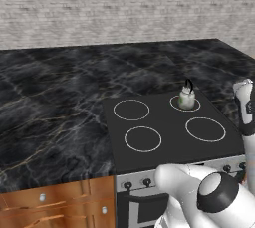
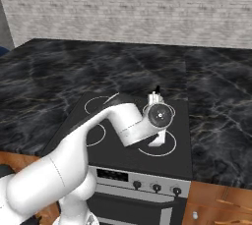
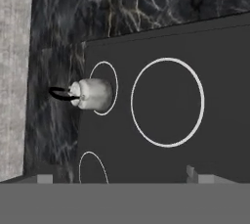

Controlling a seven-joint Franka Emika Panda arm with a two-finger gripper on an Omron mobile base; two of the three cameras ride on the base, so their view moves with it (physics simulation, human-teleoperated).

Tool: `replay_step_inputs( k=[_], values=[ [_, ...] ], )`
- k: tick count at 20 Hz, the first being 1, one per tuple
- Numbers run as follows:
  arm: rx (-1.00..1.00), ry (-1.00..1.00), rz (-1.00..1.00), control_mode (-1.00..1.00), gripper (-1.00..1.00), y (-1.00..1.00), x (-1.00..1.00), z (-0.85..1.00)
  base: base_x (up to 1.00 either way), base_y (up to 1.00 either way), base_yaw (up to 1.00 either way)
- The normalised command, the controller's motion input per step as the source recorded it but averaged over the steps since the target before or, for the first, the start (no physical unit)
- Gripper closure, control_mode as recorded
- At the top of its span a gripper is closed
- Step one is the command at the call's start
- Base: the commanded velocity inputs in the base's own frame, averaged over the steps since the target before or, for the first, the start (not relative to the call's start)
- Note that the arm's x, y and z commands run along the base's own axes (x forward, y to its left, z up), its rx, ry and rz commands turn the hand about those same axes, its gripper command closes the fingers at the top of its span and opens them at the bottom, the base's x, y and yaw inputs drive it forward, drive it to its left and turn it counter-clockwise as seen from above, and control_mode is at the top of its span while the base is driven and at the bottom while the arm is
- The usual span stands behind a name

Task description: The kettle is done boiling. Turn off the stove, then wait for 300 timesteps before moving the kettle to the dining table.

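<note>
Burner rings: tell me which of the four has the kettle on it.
The back right burner ring, nearest the wall on the arm's side, carries the kettle; the other three are bare.

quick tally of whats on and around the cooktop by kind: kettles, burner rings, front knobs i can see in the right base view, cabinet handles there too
kettle: 1
burner rings on the stove: 4
knobs on the front panel, right base view: 3
cabinet knob, right base view: 1
total: 9
</note>
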Motion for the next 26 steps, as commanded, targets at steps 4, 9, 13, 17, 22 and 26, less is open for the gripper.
replay_step_inputs(
  k=[4,9,13,17,22,26],
  values=[
    [-0.25,0.07,0.12,-1.0,-1.0,0.26,0.22,0.27,0.0,0.0,0.0],
    [-0.23,0.1,0.12,-1.0,-1.0,0.2,0.29,0.2,0.0,0.0,0.0],
    [-0.23,0.11,0.13,-1.0,-1.0,0.15,0.33,0.15,0.0,0.0,0.0],
    [-0.2,0.12,0.13,-1.0,-1.0,0.1,0.37,0.06,0.0,0.0,0.0],
    [-0.16,0.13,0.14,-1.0,-1.0,0.11,0.36,0.04,0.0,0.0,0.0],
    [-0.1,0.07,0.13,-1.0,-1.0,0.11,0.33,0.0,0.0,0.0,0.0]
  ],
)
